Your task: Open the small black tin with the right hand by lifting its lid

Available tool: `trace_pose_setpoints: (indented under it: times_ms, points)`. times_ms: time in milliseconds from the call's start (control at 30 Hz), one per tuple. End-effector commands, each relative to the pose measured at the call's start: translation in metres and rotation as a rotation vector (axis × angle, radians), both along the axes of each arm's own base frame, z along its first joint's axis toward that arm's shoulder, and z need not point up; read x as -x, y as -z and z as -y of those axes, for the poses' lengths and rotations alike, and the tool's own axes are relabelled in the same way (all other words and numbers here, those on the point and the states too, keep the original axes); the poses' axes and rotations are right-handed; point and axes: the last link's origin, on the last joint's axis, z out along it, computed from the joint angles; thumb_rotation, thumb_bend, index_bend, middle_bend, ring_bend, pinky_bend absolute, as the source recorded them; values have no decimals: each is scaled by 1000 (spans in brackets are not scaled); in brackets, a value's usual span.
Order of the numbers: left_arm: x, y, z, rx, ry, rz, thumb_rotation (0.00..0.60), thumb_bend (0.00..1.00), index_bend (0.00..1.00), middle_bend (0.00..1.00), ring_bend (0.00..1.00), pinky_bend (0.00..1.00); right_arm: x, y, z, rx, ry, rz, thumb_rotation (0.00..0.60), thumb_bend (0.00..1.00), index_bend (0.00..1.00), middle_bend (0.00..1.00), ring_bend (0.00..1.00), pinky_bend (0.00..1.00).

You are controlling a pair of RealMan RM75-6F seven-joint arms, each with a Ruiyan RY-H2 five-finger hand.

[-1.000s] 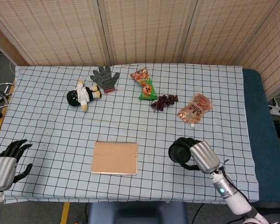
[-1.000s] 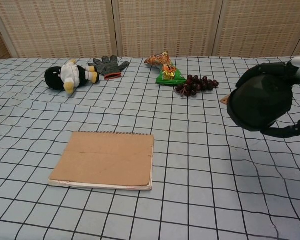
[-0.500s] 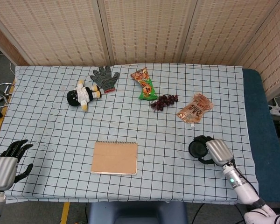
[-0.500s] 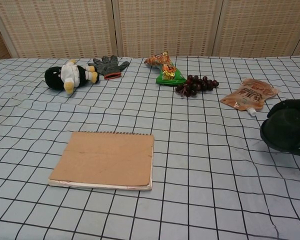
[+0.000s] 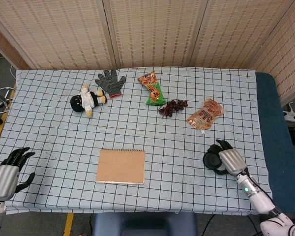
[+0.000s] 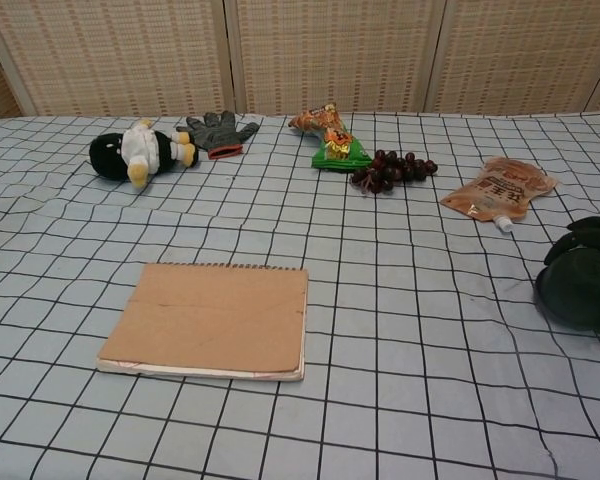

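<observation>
A: Where is the tin?

B: The tin (image 5: 211, 159) sits near the right front of the counter (image 5: 137, 128), on the checked cloth (image 5: 54, 128). It is small, round and black. In the chest view it shows at the far right edge (image 6: 580, 288).

A: What is the right hand doing?

B: The right hand (image 5: 230, 160) is at the tin's right side, dark fingers (image 5: 223, 144) curving over its top and around its rim. It grasps the tin. In the chest view only the fingers (image 6: 592, 228) show, arched above the tin. I cannot tell whether the lid is raised; the tin reads as one dark shape.

A: And the left hand?

B: The left hand (image 5: 6, 173) is at the front left corner of the counter, well apart from the tin. Its fingers (image 5: 18, 154) are spread and it holds nothing.

A: What else lies on the counter?

B: A brown notebook (image 5: 121, 166) lies flat near the front middle. Toward the back, from left to right: a black and white plush toy (image 5: 87, 101), a grey glove (image 5: 111, 82), a snack packet (image 5: 153, 88), a bunch of dark grapes (image 5: 172, 107) and an orange pouch (image 5: 205, 114). The pouch is nearest the tin, behind it, not touching.
</observation>
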Motion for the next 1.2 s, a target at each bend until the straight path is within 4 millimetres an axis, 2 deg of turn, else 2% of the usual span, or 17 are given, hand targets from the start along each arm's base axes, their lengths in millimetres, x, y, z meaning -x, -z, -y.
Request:
trace_pose_setpoints:
  times_ms: [33,200,333,667,767,867,1000,1100,1200]
  points:
    - [0,0,0,0,1,-1,600,338,233,144,135,414,1,-1,0,0,0,-6,600,176,254,135,0,25]
    - [0,0,0,-1,0,-1,600,338,233,145,135,415,0,-4,-1,6,-3,-14,600,148,179,61,0,0]
    - [0,0,0,1,1,-2,600,338,233,144,135,414,0,-4,-1,10,-5,-16,600,142,110,43,0,0]
    - [0,1,0,5,0,-6,600,338,233,144,135,414,-2,-5,-4,6,2,4,600,133,89,50,0,0]
    - [0,1,0,5,0,-7,600,338,233,145,135,415,-3,-5,-7,7,2,8,600,133,132,76,0,0]
    - [0,1,0,5,-1,-6,600,338,233,144,135,414,-5,-5,-8,23,-6,16,600,133,202,198,9,0]
    - [0,2,0,8,-2,-7,600,338,233,144,134,414,-4,-3,-8,37,-13,18,600,133,378,356,137,0]
    - [0,2,0,8,-2,-7,600,339,233,145,134,414,-5,-3,-7,51,-23,21,600,133,443,386,171,0]
    - [0,1,0,8,-2,-6,600,339,233,144,134,414,-7,-4,-7,74,-44,41,600,133,454,386,172,0]
